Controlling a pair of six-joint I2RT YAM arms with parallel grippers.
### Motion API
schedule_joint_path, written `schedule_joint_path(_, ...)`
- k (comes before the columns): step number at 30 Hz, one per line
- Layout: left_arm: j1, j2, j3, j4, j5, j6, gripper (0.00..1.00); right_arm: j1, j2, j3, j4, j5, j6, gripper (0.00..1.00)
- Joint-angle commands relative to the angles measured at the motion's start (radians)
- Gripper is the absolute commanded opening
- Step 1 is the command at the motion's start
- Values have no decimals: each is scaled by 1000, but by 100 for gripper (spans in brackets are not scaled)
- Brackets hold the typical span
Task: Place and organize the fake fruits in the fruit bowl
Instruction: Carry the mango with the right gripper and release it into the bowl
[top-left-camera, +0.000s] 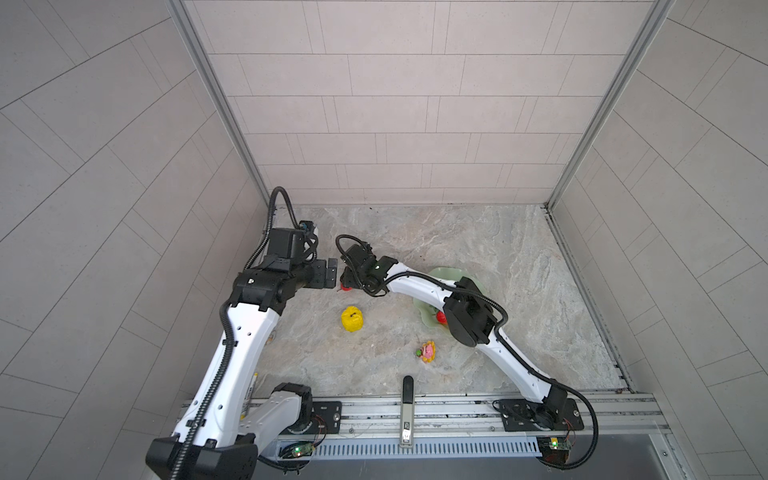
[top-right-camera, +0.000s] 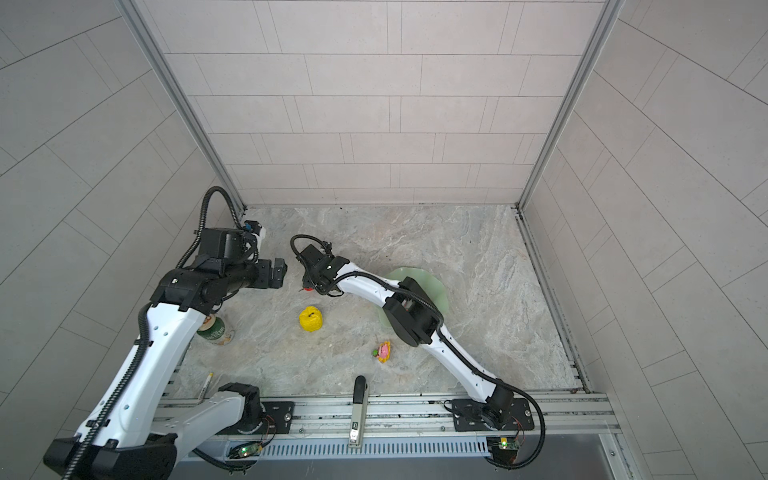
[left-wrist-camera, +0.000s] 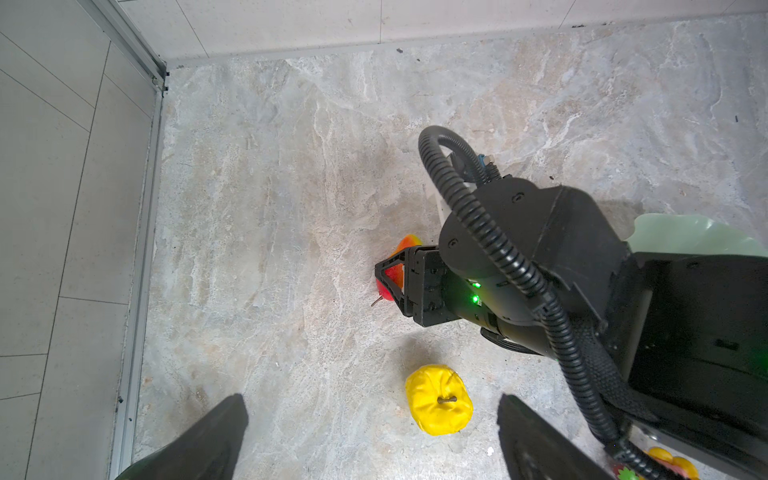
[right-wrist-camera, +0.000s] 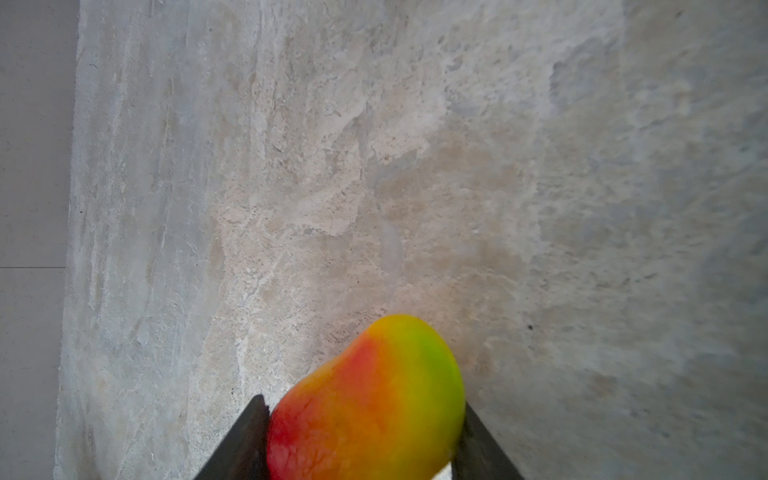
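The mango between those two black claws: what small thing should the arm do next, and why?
Probably lift it straight up. The right gripper has its fingers against both sides of the mango, which seems to lie on the table; the fruit bowl stands apart, so the fruit must rise first.

Fruit bowl (top-left-camera: 448, 272) holds a strawberry (top-left-camera: 441, 318); mango (top-left-camera: 344, 286) and lumpy fruit (top-left-camera: 352, 319) lie left of it, trinket (top-left-camera: 427, 352) before it.

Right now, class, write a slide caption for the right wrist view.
Right claw clasps a red-to-green mango on the stone-patterned tabletop.
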Motion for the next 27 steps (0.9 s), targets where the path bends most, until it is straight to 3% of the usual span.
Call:
schedule_joint_path(1, 2, -19, -12, 4, -11, 14, 100, -5, 28, 14, -24, -1, 13, 22)
schedule_joint_path(9, 1, -30, -18, 8, -17, 16, 100, -31, -140, -75, -54, 35, -170, 9)
schedule_joint_path(17, 2, -18, -14, 9, -14, 17, 100, -131, -513, -479, 25, -7, -312, 4)
schedule_joint_path(21, 1, -11, -11, 10, -9, 17, 100, -202, -699, -622, -45, 19, -391, 3)
schedule_joint_path(27, 1, 15, 7, 2, 6, 15, 100, -325, -953, -903, -68, 27, -416, 3)
